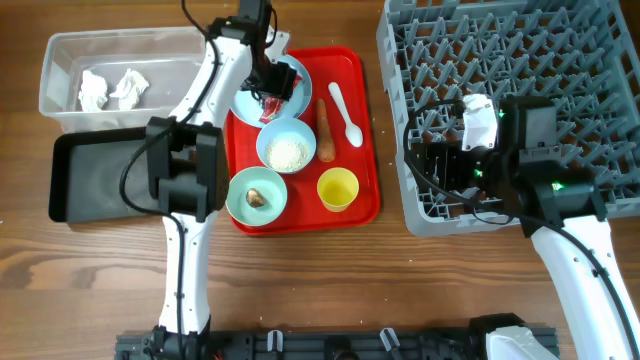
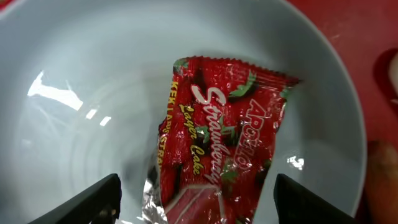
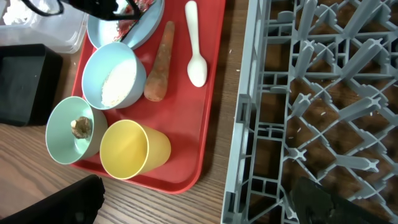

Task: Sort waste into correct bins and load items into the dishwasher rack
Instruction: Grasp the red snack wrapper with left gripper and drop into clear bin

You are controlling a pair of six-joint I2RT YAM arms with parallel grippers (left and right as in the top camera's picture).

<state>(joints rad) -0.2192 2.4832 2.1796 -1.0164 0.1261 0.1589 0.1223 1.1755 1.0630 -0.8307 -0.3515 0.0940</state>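
Your left gripper [image 2: 196,190] hangs, jaws apart, astride the red plastic snack wrapper [image 2: 224,143] on the pale blue round plate [image 2: 74,62], set to pinch it for binning.

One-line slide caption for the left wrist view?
Open left tool straddling a red snack wrapper that lies on the pale blue plate, red tray beyond.

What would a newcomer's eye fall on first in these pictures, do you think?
The bright red serving tray in the middle draws the eye first. Right of it sits the grey dishwasher rack. The left gripper hovers open over a red snack wrapper on the pale blue plate.
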